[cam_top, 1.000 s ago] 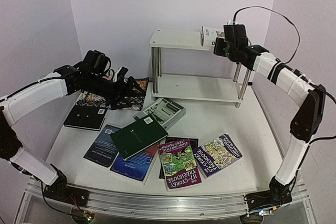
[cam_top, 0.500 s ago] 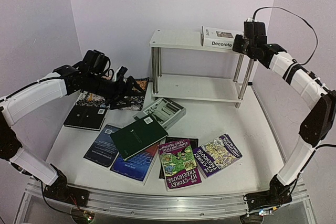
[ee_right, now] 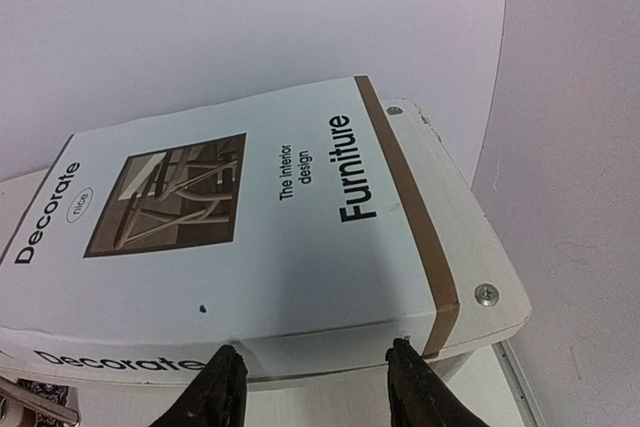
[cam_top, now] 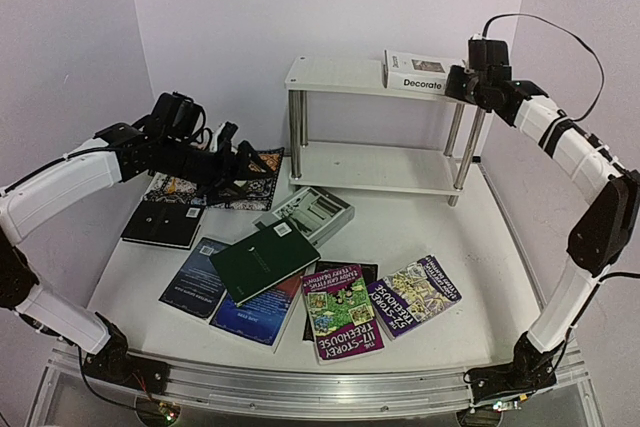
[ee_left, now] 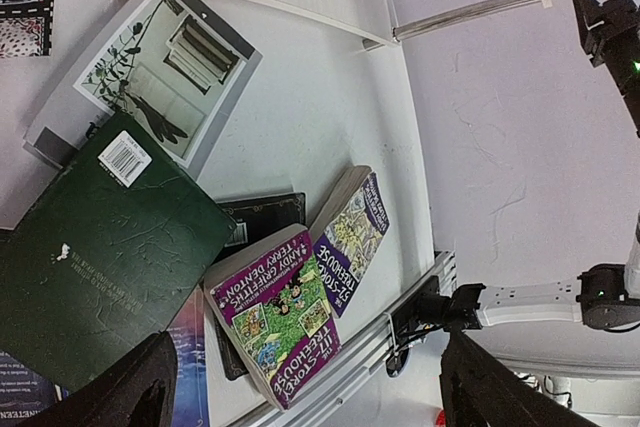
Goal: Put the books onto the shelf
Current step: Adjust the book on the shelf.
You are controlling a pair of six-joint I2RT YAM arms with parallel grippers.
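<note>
At the right end of the top board of the shelf (cam_top: 330,77), the white book (cam_top: 420,72) lies flat, the right pincer (ee_right: 320,372) half-open at its edge and gripping nothing, while the left pincer (cam_top: 247,159) hangs wide over the left side of the bench (cam_top: 480,247), likely next to lift the green book (cam_top: 265,262).

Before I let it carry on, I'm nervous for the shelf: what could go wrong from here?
The Decorate book sits at the right end of the top board of the shelf, with the right hand close by its spine; a nudge might slide it off.
The dark green book overlaps other books; lifting one may drag its neighbours.
The open left hand hangs near the patterned placemat, which it might grab by mistake.
</note>
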